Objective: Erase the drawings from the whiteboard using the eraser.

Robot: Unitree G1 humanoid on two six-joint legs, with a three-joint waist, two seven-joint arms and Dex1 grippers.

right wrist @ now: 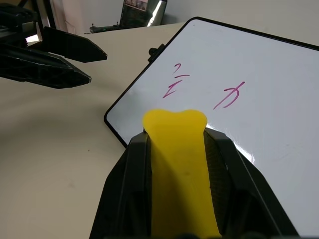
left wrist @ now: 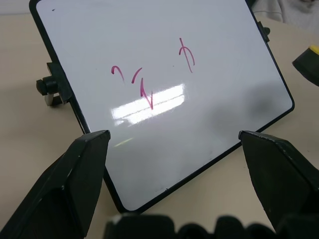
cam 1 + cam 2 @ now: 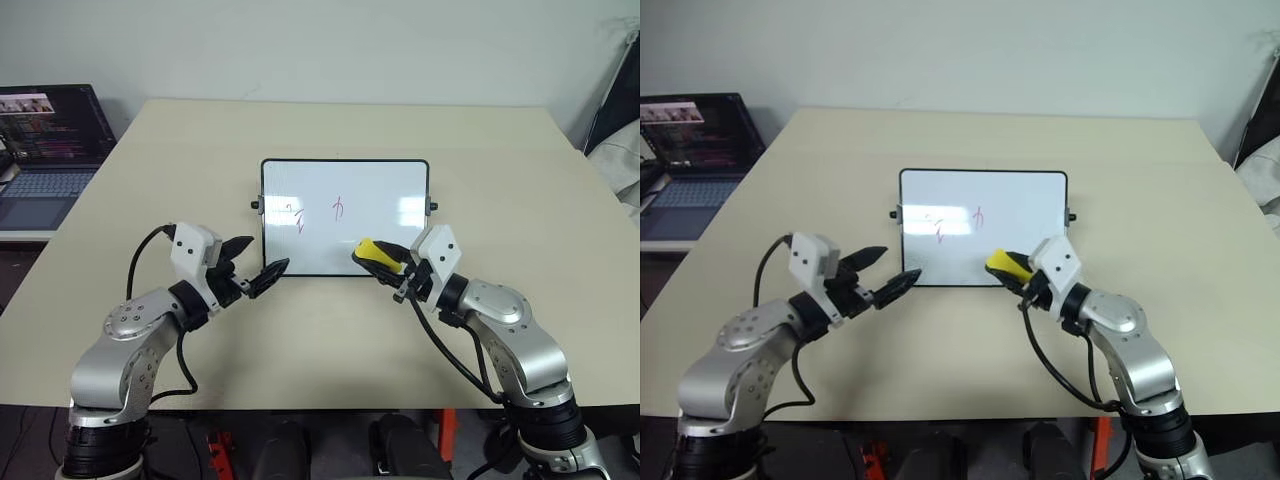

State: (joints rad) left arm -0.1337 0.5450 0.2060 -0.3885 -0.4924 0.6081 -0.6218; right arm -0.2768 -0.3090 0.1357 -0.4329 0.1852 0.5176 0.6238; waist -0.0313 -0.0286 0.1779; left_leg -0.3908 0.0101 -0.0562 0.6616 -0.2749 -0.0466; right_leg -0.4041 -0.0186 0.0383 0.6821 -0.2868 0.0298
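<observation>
The whiteboard (image 3: 345, 216) lies in the middle of the table (image 3: 500, 160), and its red drawings (image 3: 338, 208) are all unerased, so the wiping has not begun. The right gripper (image 3: 385, 262) clamps the yellow eraser (image 3: 375, 252) over the board's near edge. The left gripper (image 3: 256, 262), spread wide and empty, hovers at the board's near left corner.

Whiteboard (image 3: 345, 190) propped tilted mid-counter, black frame; red-pink drawings (image 3: 338, 208) still on it. Yellow eraser (image 3: 375, 252) at its lower right edge.
</observation>
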